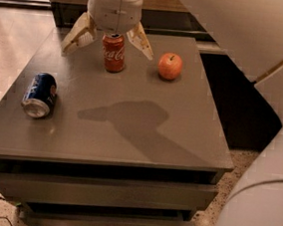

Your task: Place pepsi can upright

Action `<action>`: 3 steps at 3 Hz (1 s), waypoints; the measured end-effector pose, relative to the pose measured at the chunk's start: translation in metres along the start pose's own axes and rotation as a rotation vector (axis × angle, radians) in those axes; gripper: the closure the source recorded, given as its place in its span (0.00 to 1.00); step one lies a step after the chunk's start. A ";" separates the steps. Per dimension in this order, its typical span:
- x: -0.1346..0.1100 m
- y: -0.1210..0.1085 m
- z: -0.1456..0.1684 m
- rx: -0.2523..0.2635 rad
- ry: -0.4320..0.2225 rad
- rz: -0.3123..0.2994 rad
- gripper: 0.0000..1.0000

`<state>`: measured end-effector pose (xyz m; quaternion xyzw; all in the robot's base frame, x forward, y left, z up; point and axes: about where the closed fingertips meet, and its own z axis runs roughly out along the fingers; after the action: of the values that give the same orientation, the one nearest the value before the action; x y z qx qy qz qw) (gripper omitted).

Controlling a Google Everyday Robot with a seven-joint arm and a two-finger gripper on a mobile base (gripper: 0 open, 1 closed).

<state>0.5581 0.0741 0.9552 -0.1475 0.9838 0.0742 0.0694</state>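
Note:
The pepsi can (39, 95), dark blue with a silver end, lies on its side near the left edge of the grey table (129, 134). My gripper (108, 44) hangs high over the far part of the table, above and in front of the red Coca-Cola can (113, 53). Its two pale fingers (78, 34) are spread wide apart and hold nothing. The gripper is well to the right of and beyond the pepsi can.
A red-orange apple (170, 66) sits right of the Coca-Cola can. The arm's white body (265, 72) fills the right side of the view. The table has drawers (104, 191) below. Speckled floor lies around it.

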 end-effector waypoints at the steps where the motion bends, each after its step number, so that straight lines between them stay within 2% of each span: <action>1: 0.002 0.016 0.019 -0.019 0.020 0.013 0.00; 2: 0.006 0.035 0.028 -0.011 0.031 0.031 0.00; 3: 0.000 0.059 0.034 -0.020 0.025 0.018 0.00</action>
<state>0.5444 0.1355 0.9289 -0.1403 0.9851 0.0829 0.0552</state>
